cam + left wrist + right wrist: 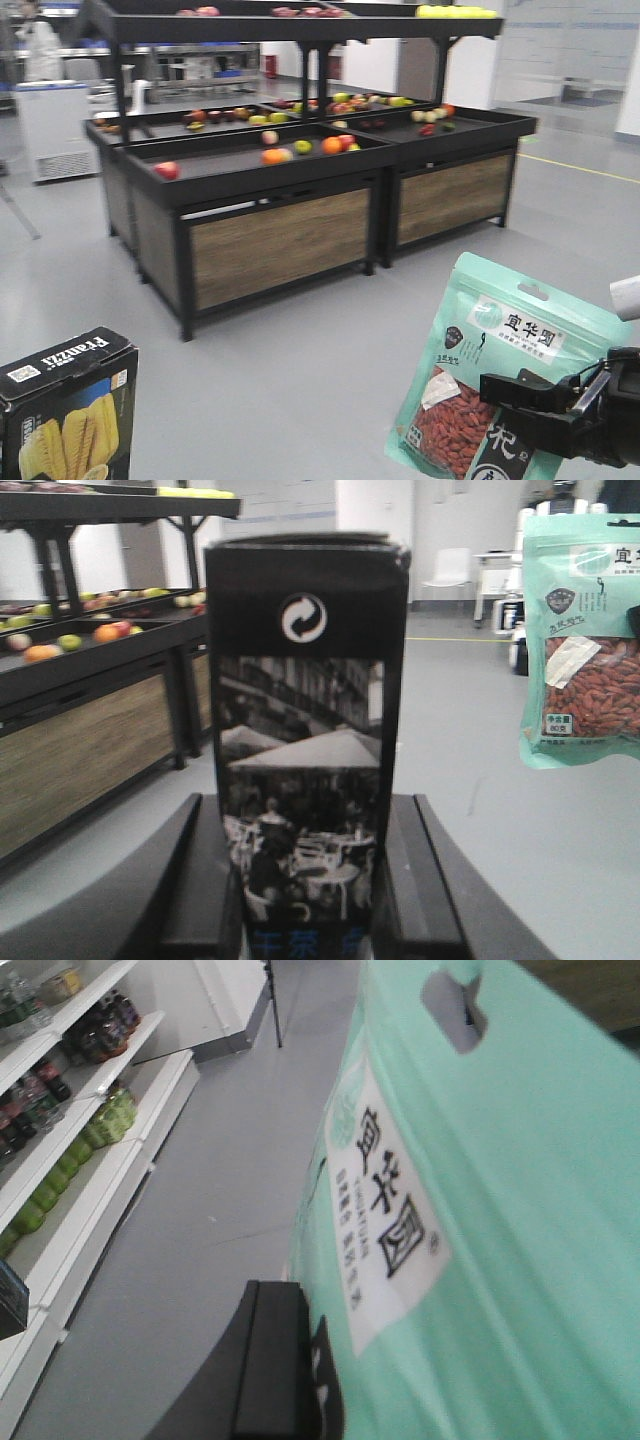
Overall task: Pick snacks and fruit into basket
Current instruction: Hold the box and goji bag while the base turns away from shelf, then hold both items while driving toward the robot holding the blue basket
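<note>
1. Floor [300, 380]: grey and smooth, lying below and ahead of both sets of jaws.

2. Fruit stand [280, 240]: black frame, wood-grain panels, upper tier. It stands well ahead of both sets of jaws. In the left wrist view it lies to the left of the left jaws.

3. Shelving [90, 1130]: white, several tiers. In the right wrist view it lies beyond the right jaws and to their left. It carries rows of bottles [45, 1185], green on a lower tier and darker ones higher up.

4. Freezer [55, 130]: white, far ahead of the left jaws, by the stand's left end.

5. Box [65, 410]: black, marked "Franzzi", with yellow wafer rolls on its front. It stands upright between the left jaws, clear of the floor.

6. Pouch [500, 370]: teal, with red berries behind a window, a white label with black characters and a hang-hole at the top. It is raised off the floor and slightly tilted, with its lower part in the right jaws. From the left jaws it lies to the right, apart from the box.

7. Left gripper [305, 810]: jaws set to the box's width, one finger flat against each side, gripping it.

8. Right gripper [515, 395]: jaws closed onto the pouch. One black finger [275, 1360] lies against the printed face; the opposite finger is hidden.

9. Oranges [275, 156] and a red apple [166, 170]: in the stand's trays, well ahead of both sets of jaws.
</note>
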